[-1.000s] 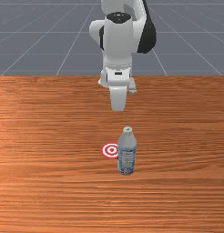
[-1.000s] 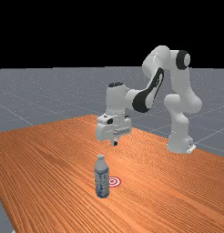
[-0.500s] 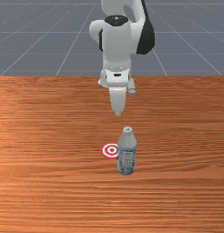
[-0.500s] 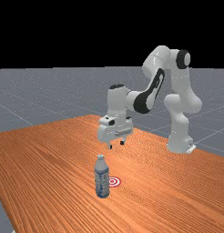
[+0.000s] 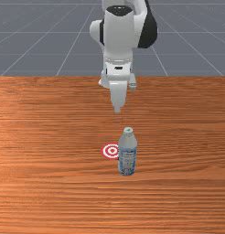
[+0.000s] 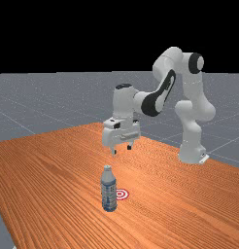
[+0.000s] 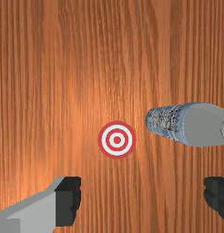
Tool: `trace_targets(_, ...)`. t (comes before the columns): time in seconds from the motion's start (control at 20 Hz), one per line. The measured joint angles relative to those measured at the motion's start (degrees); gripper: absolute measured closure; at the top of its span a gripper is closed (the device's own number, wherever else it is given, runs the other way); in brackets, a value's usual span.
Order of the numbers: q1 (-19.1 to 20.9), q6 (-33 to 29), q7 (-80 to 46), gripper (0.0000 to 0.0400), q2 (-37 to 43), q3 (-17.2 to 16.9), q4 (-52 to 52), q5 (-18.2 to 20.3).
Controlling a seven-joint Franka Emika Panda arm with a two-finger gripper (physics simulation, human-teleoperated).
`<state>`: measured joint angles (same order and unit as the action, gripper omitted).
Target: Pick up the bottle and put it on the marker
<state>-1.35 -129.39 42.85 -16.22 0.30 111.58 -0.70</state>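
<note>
1. Our gripper (image 6: 122, 150) has risen slightly in the past half-second; the bottle and marker hold their places.
2. Nearest in the front view, the bottle (image 5: 127, 157) stands upright on the worktop (image 5: 50, 192), its long axis vertical, just beside the marker and nearer the camera.
3. Behind it, toward the front view's left, lies the red-and-white marker (image 5: 110, 151), flat and not yet covered.
4. Farther back and above, our gripper waits with fingers wide apart, nothing between them. The bottle lies below, toward the front view's right and away from the worktop's arm-side edge.
5. The approach, we judge, must run that way before lowering the fingers astride the bottle; coming down short could tip it.
</note>
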Motion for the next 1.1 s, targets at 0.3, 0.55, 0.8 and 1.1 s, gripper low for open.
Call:
trace_targets(0.3,-0.9,2.1,-2.2,0.0,-1.2,-0.7,-3.6,-2.9)
trace_targets(0.55,-0.1,3.5,0.8,0.0,-4.7,0.0,-8.7,-0.4)
trace_targets(0.8,-1.9,6.4,-2.8,0.0,-9.1,-1.6,-15.6,-4.6)
trace_targets(1.1,-0.7,12.5,-0.5,0.0,-17.2,-0.5,-29.0,-1.6)
